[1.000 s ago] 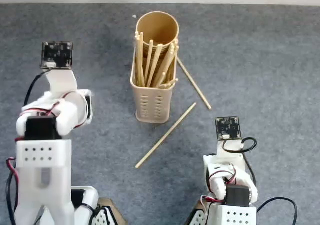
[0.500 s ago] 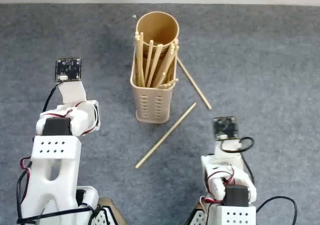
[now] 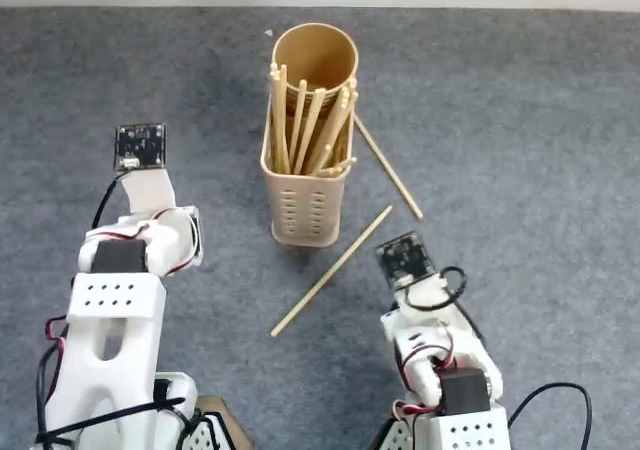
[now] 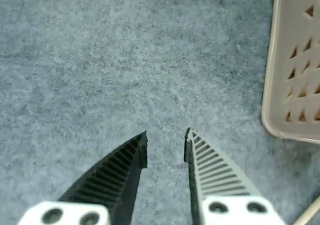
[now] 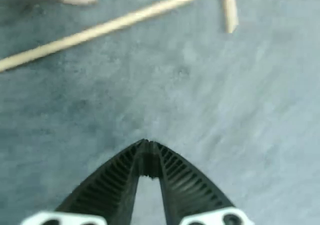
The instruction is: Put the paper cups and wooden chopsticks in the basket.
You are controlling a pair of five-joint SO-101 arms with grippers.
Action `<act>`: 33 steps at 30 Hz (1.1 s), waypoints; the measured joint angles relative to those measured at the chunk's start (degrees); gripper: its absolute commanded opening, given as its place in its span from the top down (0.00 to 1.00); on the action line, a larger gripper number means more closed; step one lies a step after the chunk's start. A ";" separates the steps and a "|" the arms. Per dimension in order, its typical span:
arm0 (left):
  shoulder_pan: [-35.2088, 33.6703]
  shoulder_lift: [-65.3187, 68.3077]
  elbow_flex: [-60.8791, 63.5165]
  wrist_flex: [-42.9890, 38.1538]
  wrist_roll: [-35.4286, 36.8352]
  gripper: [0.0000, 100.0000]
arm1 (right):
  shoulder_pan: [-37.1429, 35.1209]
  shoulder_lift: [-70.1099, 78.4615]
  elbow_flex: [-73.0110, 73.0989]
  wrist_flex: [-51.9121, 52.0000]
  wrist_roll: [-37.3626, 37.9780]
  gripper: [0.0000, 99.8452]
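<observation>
Right gripper (image 5: 148,144) swung toward the loose thin wooden chopstick (image 3: 331,270), jaws pinched together, empty; left gripper (image 4: 166,135) narrowly parted. We'd pinch it mid-length: light, stiff, rolls.

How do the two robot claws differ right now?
The left claw has its fingers apart, with a gap between the tips; the right claw has its tips pressed together. The left claw points at bare carpet beside the basket; the right claw points at carpet just short of a loose chopstick. Both hold nothing, and both are over the same grey carpet.
</observation>
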 measured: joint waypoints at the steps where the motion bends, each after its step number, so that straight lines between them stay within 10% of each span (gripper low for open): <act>1: 0.00 0.00 0.26 -0.44 0.00 0.86 | 1.05 0.00 0.00 -1.49 3.78 0.92; 33: 3.96 0.00 1.23 -0.88 0.00 0.87 | -11.34 76.66 -24.62 -44.75 -52.40 0.86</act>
